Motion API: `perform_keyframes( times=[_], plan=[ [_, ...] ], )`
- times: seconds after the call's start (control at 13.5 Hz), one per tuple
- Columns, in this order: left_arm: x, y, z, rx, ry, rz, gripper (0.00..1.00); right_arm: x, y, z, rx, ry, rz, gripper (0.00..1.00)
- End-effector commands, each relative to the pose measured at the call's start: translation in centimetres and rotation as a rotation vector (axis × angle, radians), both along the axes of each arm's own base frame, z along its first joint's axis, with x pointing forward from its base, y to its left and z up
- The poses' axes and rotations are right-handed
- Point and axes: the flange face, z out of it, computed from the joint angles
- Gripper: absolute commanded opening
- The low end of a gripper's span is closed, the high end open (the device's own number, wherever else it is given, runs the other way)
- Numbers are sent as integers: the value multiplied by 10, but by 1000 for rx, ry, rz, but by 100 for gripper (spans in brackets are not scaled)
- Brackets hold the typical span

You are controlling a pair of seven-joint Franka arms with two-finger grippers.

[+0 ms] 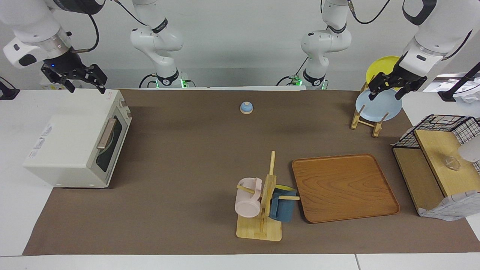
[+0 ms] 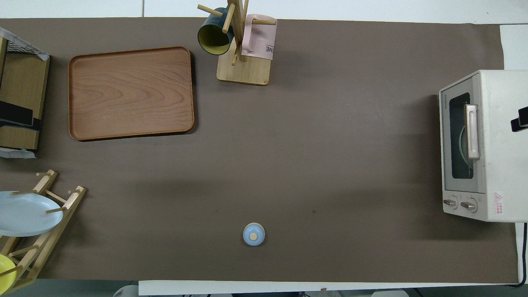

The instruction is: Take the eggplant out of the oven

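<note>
The cream-white oven [image 1: 67, 146] stands at the right arm's end of the table, also in the overhead view [image 2: 495, 144]. Its dark glass door is shut, with the tan bar handle [image 1: 106, 134] across it. A round rim shows faintly through the glass. The eggplant is hidden. My right gripper [image 1: 85, 87] is open and empty, up in the air over the oven. Only a black tip of it [image 2: 520, 119] shows in the overhead view. My left gripper [image 1: 385, 93] is open and empty, up in the air at the left arm's end.
A plate rack [image 1: 365, 120] holds a pale blue plate [image 1: 377, 107] and a yellow plate [image 1: 384, 65]. A wooden tray [image 1: 345, 187], a mug tree [image 1: 262, 202] with a pink and a blue mug, a small blue bell [image 1: 246, 107] and a black wire basket [image 1: 442, 129] on a wooden shelf also stand here.
</note>
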Motion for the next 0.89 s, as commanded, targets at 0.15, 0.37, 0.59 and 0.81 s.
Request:
perform_keyframes(
  times=[0.15, 0.37, 0.59, 0.81],
  plan=[
    [-3, 6, -5, -4, 28, -3, 100, -11, 2, 12, 27, -11, 9, 100],
    [-2, 7, -6, -4, 30, 1, 100, -17, 3, -1, 30, 1, 12, 100],
    [-2, 6, -5, -4, 27, -1, 100, -22, 9, -17, 33, 10, 11, 21],
    [-2, 7, -5, -4, 27, 1, 100, -5, 36, -59, 13, -99, 76, 0]
  ],
)
